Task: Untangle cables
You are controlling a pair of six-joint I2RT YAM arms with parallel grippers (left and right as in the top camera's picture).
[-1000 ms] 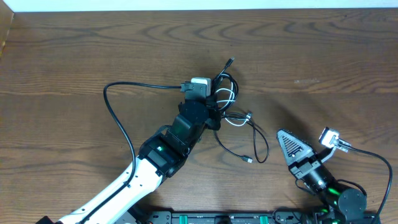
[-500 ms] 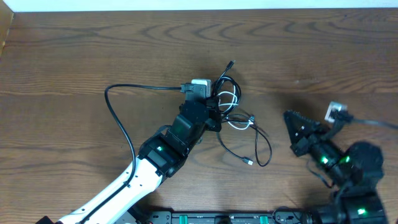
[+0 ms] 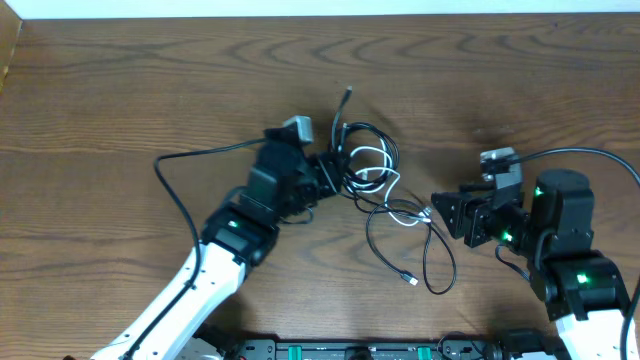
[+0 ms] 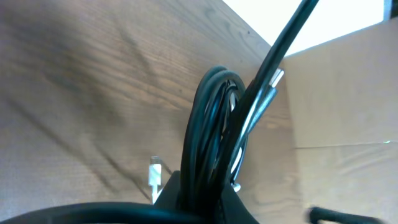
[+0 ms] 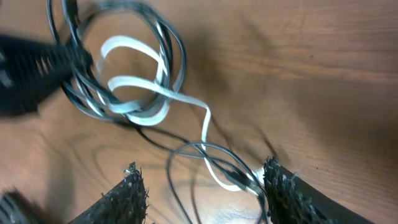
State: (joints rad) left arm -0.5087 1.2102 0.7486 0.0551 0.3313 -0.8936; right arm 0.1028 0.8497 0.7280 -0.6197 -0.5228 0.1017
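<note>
Overhead, surroundings: brown wood bench (image 3: 120,80); the left arm's thick cord (image 3: 175,195) loops out left of the tangle; the right arm's cord (image 3: 585,153) arches behind its wrist.
Overhead, left tool (image 3: 328,172): clamped on black strands at the left edge of the cables (image 3: 368,165).
Overhead, right tool (image 3: 443,212): jaws apart, gripping nothing, tips pointing left.
Overhead, cables: knotted near mid-bench. White cable (image 3: 372,152) coils inside the knot and trails down-right to a small plug (image 3: 424,212) just beside the right tool's tips. Black loop (image 3: 440,262) sags toward the front edge.

Left wrist, surroundings: wood grain; pale beige board (image 4: 348,99) at right.
Left wrist, tool: fingers mostly hidden behind the bundle, pinched tight on it.
Left wrist, cables: black coil (image 4: 208,137) rises straight out of the tool and fills the centre; silver-tipped connector (image 4: 275,78) lies against it.

Right wrist, surroundings: left tool's dark finger blurred at the left edge.
Right wrist, tool: both fingers (image 5: 127,193) spread wide, empty.
Right wrist, cables: knot ahead, upper left; white cable runs down between the fingers, its end close against the right one; cannot tell whether it touches.
</note>
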